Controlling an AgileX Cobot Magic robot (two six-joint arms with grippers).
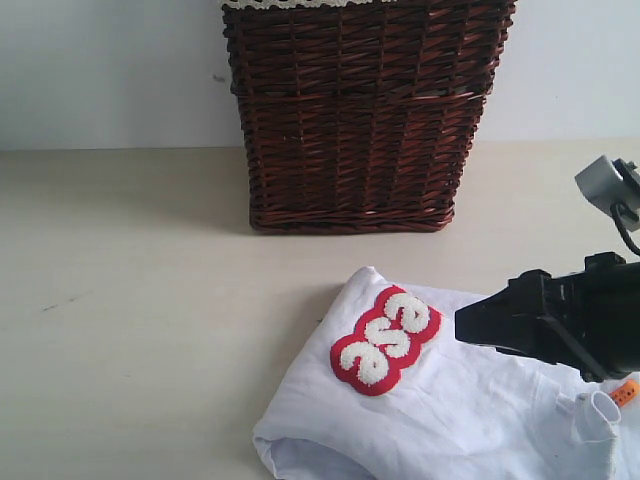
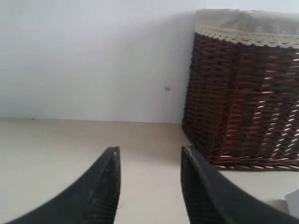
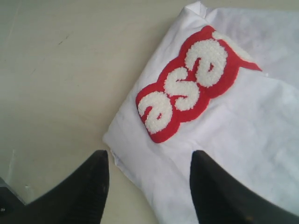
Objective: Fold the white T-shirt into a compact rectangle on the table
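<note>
The white T-shirt (image 1: 450,420) lies folded at the lower right of the table (image 1: 150,300). Its fuzzy white letters outlined in red (image 1: 385,338) face up, and the small orange tag (image 1: 627,392) shows at the far right. My right gripper (image 1: 475,325) hovers over the shirt, just right of the letters. In the right wrist view this gripper (image 3: 149,161) is open, straddling the shirt's (image 3: 243,140) folded edge below the letters (image 3: 187,88), with nothing held. My left gripper (image 2: 149,158) is open over bare table and is out of the exterior view.
A tall dark brown wicker basket (image 1: 360,110) with a lace-trimmed lining stands at the back centre against the pale wall; it also appears in the left wrist view as the basket (image 2: 243,93). A grey part of the right arm (image 1: 610,185) sticks up at the far right.
</note>
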